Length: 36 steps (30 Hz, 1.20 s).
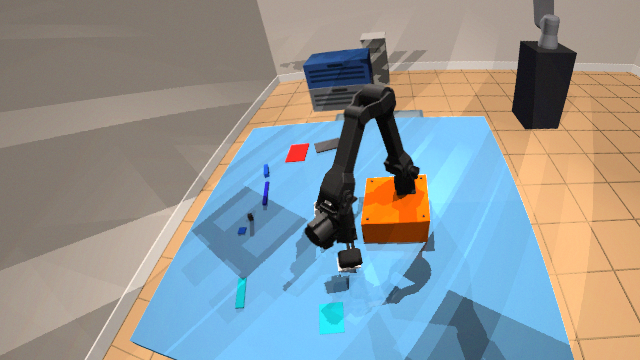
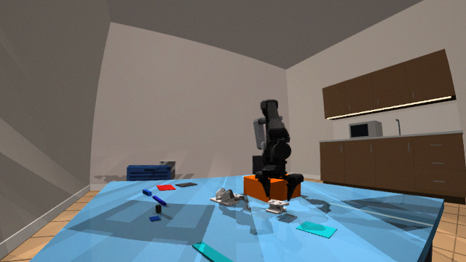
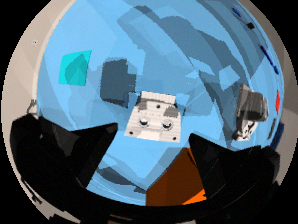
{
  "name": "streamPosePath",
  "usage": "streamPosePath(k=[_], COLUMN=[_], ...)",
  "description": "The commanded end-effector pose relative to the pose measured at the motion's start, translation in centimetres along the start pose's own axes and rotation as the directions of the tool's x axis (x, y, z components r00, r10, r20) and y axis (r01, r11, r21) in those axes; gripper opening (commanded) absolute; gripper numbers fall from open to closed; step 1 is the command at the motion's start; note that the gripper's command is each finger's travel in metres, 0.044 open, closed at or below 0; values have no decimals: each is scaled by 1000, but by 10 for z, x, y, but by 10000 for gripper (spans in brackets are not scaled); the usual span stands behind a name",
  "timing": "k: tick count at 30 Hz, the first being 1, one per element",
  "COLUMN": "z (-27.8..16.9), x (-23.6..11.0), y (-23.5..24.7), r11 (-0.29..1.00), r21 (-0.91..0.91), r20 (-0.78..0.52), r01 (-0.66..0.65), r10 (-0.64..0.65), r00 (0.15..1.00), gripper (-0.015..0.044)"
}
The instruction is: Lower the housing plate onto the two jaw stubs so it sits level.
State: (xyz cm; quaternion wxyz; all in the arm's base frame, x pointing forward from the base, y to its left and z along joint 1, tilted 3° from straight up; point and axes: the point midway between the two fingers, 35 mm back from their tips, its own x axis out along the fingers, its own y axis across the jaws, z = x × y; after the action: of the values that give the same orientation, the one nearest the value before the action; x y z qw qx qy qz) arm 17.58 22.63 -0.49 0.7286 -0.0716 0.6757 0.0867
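Observation:
The small white housing plate (image 1: 342, 268) (image 2: 277, 205) (image 3: 150, 133) lies apart from the larger white part, near the front. The wrist view shows two round rings and small dark holes on it. My gripper (image 2: 279, 199) (image 3: 154, 132) is open and empty, just above and behind the plate in the exterior view, and it largely hides the plate in the top view. In the wrist view the plate shows between and beyond the fingertips. The larger white part with raised curved pieces (image 2: 226, 198) (image 3: 243, 131) stands to the left in the exterior view. Its jaws and stubs cannot be told apart.
An orange box (image 1: 396, 210) (image 2: 255, 187) (image 3: 172, 182) stands close behind the plate and carries the arm's base. A cyan square (image 1: 331, 318) (image 2: 317, 230) (image 3: 75, 68) lies near the front. A cyan strip (image 1: 241, 293), a red sheet (image 1: 297, 153) and small blue pieces lie farther off.

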Motion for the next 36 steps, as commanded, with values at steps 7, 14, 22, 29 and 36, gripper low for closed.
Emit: streamPosePath(k=[7, 14, 22, 29, 36], z=[-1, -1, -1, -1, -1], x=[12, 24, 32, 32, 32], y=[0, 0, 0, 0, 0], r11=[1000, 1000, 1000, 1000, 1000], r21=[-5, -5, -5, -5, -5], r20=[-6, -6, -6, -6, -6], r01=[0, 0, 0, 0, 0], r10=[0, 0, -1, -1, -1], r00=[1000, 1000, 1000, 1000, 1000], gripper=[440, 440, 440, 440, 440])
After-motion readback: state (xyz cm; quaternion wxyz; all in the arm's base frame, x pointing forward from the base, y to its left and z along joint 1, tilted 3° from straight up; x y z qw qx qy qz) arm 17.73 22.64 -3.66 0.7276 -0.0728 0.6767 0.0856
